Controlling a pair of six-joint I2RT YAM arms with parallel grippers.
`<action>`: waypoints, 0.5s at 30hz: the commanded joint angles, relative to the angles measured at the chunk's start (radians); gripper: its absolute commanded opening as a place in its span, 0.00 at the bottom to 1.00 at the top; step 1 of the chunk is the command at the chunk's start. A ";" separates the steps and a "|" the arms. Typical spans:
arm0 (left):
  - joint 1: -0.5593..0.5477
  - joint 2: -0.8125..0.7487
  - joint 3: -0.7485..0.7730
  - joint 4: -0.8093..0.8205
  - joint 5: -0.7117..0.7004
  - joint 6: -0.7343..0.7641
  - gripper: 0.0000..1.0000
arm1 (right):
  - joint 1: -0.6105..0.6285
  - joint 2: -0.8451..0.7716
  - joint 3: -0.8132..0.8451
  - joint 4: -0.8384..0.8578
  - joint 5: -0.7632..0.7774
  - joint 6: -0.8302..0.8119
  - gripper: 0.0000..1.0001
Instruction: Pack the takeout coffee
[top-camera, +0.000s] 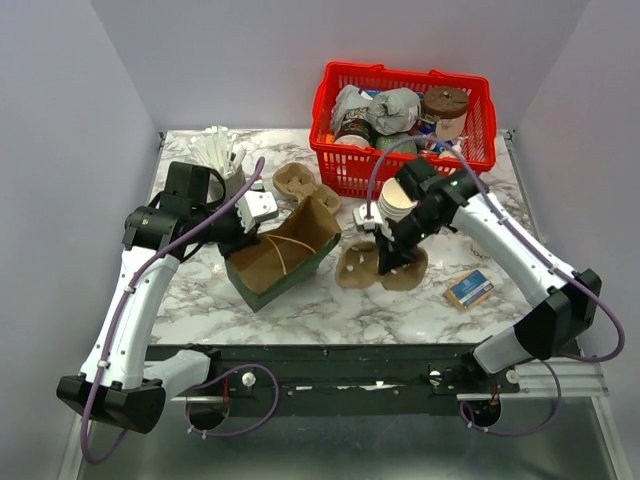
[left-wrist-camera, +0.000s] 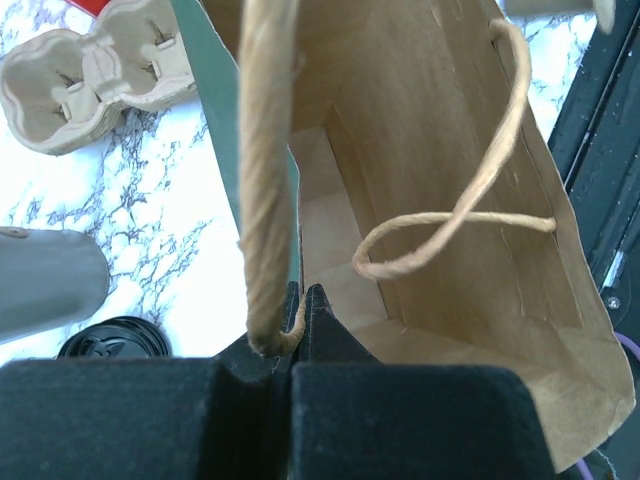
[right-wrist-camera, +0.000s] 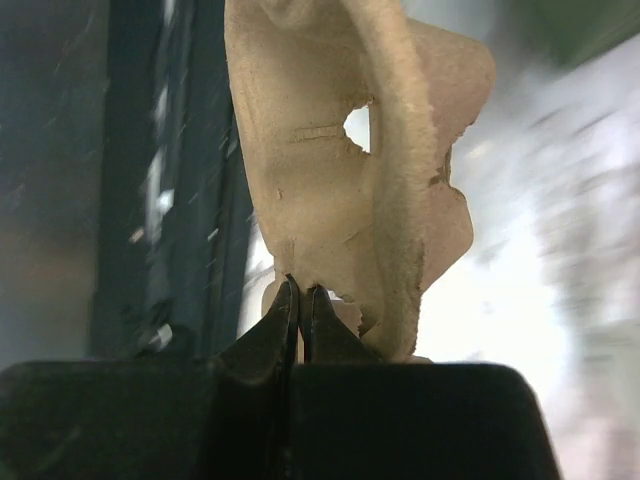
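Left jaws: together, clamped on the rim of the paper bag (left-wrist-camera: 450, 150) beside the root of its twine handle (left-wrist-camera: 265, 150). The bag (top-camera: 285, 255) lies tilted on the marble desk (top-camera: 400, 320) left of centre, with its mouth open and facing up and away. It is green outside and brown inside, and a second handle loop is curled within.

Right jaws: together, pinching the thin edge of a moulded pulp cup carrier (right-wrist-camera: 330, 180). In the overhead view this carrier (top-camera: 410, 272) sits just right of the bag, in front of the red basket (top-camera: 480, 150). It is raised clear of the desk, and the wrist view is blurred.

Other items noted:
- A second pulp carrier (top-camera: 300, 183) lies empty on the desk behind the bag.
- The basket holds cups and crumpled wrappers.
- A cup of white stirrers (top-camera: 220, 155) stands at the far left.
- A black lid (left-wrist-camera: 115, 340) lies near it.
- A small box (top-camera: 469, 290) lies to the right, apart from the carrier.
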 joint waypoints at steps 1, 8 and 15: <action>-0.005 -0.027 0.006 -0.046 0.047 0.031 0.00 | 0.005 -0.021 0.265 -0.161 -0.193 0.041 0.01; -0.003 -0.028 0.029 -0.042 0.079 0.036 0.00 | 0.011 0.155 0.787 -0.131 -0.444 0.114 0.01; -0.005 -0.051 0.019 0.012 0.089 -0.016 0.00 | 0.062 -0.035 0.320 0.867 -0.520 0.727 0.01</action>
